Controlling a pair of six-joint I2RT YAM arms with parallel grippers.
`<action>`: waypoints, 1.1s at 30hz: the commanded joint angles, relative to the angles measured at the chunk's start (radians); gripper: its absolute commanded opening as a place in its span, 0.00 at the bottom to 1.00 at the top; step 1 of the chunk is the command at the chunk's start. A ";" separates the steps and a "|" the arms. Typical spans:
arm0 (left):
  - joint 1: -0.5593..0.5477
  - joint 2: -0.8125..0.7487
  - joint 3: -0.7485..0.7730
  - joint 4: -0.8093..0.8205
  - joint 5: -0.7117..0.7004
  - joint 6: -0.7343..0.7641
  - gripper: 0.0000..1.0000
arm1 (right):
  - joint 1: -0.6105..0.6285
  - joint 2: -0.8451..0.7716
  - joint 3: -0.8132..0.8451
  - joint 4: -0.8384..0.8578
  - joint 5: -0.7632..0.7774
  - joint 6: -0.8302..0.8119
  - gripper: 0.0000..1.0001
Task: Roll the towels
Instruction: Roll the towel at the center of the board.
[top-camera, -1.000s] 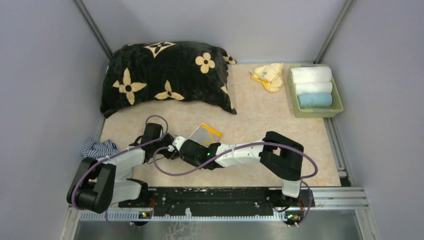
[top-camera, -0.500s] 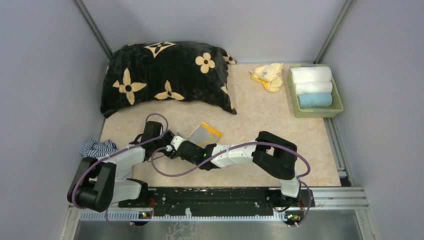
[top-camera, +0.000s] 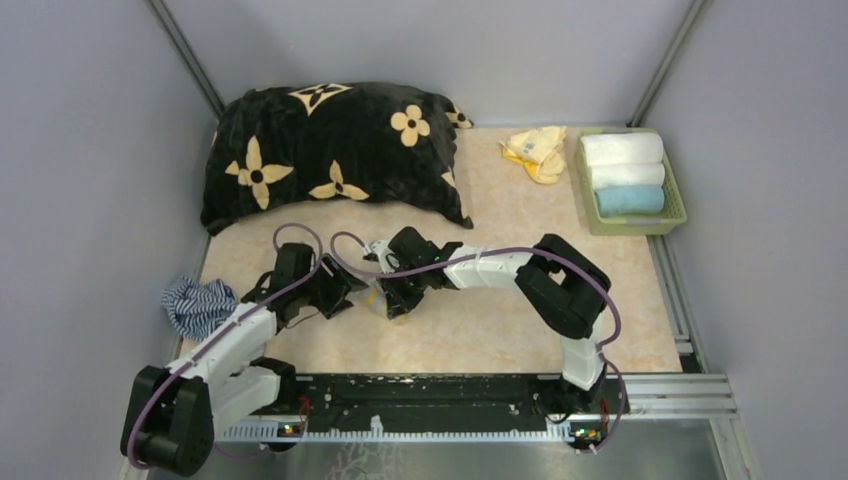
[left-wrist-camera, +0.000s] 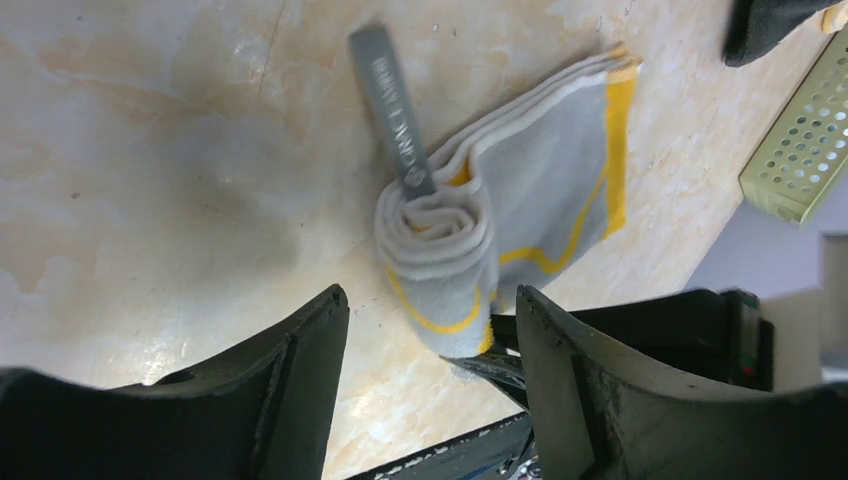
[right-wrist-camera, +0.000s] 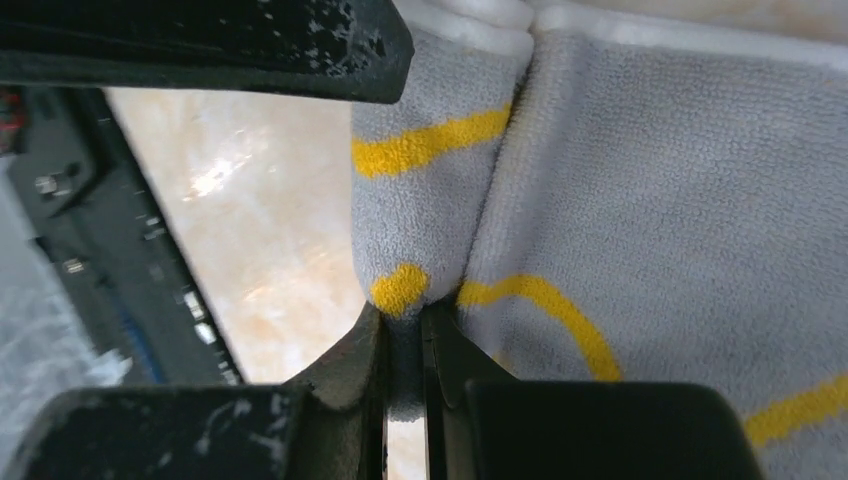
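1. The grey towel with yellow trim (left-wrist-camera: 470, 230) lies on the beige tabletop (top-camera: 500, 330), in the near-middle area between the two arms. One end is wound into a tight roll, and the rest trails out flat behind it.
2. A grey loop tab (left-wrist-camera: 393, 110) with printed lettering sticks out from the centre of the roll and points up into the air.
3. The right end effector (right-wrist-camera: 403, 350) is pinched narrow on one end of the roll, with a fold of towel caught between its fingers.
4. The left end effector (left-wrist-camera: 430, 300) is spread wide and holds nothing. Seen from its wrist camera, the roll sits in the gap between its fingers, just beyond the tips.
5. From overhead, both end effectors meet over the towel and hide most of it.
6. A striped blue-and-white cloth (top-camera: 197, 303) is bunched at the tabletop's left edge, beside the left arm.
7. A black pillow with yellow flowers (top-camera: 335, 150) fills the far left.
8. A crumpled yellow cloth (top-camera: 537, 152) lies at the far side, just beside a green basket (top-camera: 635, 228).
9. The basket holds two white rolled towels (top-camera: 622, 150) and a blue rolled towel (top-camera: 630, 200).
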 joint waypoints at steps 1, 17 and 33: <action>0.005 -0.032 -0.006 -0.039 0.016 0.003 0.69 | -0.063 0.078 0.006 -0.023 -0.433 0.124 0.04; -0.011 0.066 -0.054 0.135 0.141 -0.046 0.62 | -0.245 0.224 -0.012 0.077 -0.634 0.377 0.05; -0.032 0.295 -0.024 0.159 0.058 -0.013 0.46 | -0.236 -0.005 -0.069 0.033 -0.306 0.254 0.40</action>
